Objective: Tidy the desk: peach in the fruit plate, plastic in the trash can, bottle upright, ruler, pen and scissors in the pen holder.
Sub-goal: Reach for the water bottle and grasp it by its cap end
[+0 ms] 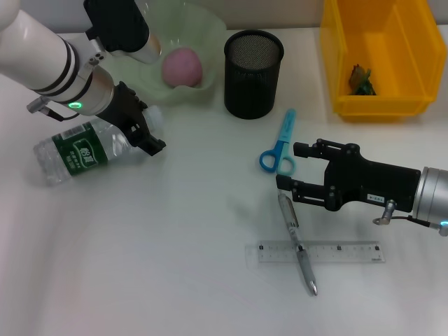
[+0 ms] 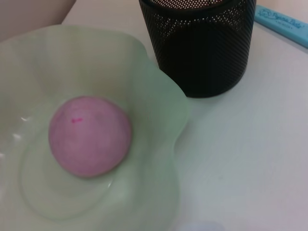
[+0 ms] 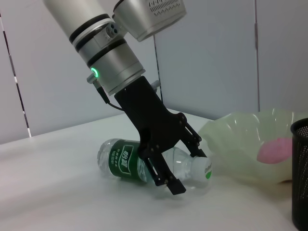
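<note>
1. White desk surface (image 1: pixel 175 280), pale wall panels behind.
2. Bottle (image 1: pixel 77 154) lies on its side beside the fruit plate (image 1: pixel 210 28), which holds the peach (image 1: pixel 183 67). Left gripper (image 1: pixel 143 129) straddles the bottle's neck end, fingers spread around it, not visibly clamped.
3. Judgement: clear plastic, light, slippery, crushable; the neck is the firmer hold.
4. Right gripper (image 1: pixel 290 168) hovers unclenched and empty between scissors (image 1: pixel 280 143) and pen (image 1: pixel 297 241); the pen crosses the ruler (image 1: pixel 350 252).
5. Pen holder (image 1: pixel 253 70) interior unseen; liquid level indeterminate.
</note>
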Motion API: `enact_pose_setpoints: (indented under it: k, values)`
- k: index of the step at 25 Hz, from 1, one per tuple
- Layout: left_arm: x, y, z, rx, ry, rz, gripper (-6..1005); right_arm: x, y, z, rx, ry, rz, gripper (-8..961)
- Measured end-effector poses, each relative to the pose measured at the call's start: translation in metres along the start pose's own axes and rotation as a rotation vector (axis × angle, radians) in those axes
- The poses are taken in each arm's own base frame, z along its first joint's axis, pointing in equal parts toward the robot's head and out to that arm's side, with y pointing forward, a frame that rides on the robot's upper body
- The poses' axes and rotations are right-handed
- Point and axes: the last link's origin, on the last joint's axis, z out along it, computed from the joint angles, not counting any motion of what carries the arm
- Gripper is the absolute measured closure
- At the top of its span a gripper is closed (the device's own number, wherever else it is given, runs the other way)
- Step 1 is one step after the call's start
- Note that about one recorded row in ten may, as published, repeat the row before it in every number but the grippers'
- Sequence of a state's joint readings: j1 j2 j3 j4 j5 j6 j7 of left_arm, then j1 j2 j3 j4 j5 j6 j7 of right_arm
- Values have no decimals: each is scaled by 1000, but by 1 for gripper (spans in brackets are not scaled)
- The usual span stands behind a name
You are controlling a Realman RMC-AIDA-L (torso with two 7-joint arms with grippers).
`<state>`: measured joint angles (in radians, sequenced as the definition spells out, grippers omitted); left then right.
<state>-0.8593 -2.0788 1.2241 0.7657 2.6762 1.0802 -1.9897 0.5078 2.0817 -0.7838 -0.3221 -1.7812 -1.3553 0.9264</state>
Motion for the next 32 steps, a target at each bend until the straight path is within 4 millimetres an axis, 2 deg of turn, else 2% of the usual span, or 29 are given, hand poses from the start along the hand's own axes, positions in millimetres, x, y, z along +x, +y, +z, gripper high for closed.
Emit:
enact_pose_setpoints:
  k: [26, 32]
  values:
    - [-4, -3, 4, 33, -5, 4, 216, 0, 0, 0, 1, 0, 7, 237]
    - [-3, -4, 5, 39, -5, 10, 407, 0, 0, 0, 0, 0, 9, 237]
